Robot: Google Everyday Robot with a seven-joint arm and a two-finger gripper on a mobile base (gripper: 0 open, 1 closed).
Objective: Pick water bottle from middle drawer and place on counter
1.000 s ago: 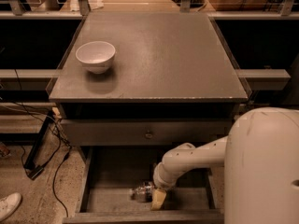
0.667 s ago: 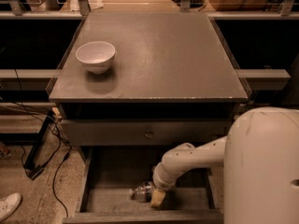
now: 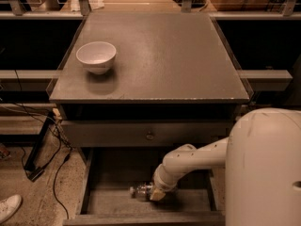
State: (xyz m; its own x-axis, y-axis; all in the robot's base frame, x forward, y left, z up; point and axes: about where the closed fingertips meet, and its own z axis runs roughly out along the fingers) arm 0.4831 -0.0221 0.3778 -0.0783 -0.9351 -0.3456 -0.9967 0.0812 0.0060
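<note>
1. One big thing is the robot's round white body (image 3: 265, 168). It fills the bottom right corner.
2. The counter (image 3: 164, 55) is a big flat grey square on top of the cabinet. It has clear strips (image 3: 65, 55) standing up along its left and right sides.
3. The middle drawer (image 3: 115, 204) is pulled out at the bottom, under the counter. It is wide and shallow, with low side walls and a plain flat floor.
4. Above the open drawer there is a closed drawer front (image 3: 108, 133) with a small round knob (image 3: 149, 136) in its middle.
5. The white arm (image 3: 193, 158) comes out from the robot's body. It goes left and down into the middle drawer.
6. A white bowl (image 3: 96, 56) stands the right way up on the counter, near the left edge.
7. The gripper (image 3: 157, 193) is at the end of the arm, low down inside the middle drawer. It is right against the water bottle, on the bottle's right side. You cannot tell if the gripper is open, closed, or holding the bottle.
8. The water bottle (image 3: 140, 191) lies on its side on the drawer floor, near the front and about in the middle. Its right end is hidden behind the gripper.
9. Dark cables (image 3: 56, 160) lie on the ground to the left of the cabinet.
10. The tip of a white shoe (image 3: 8, 207) shows in the bottom left corner.
</note>
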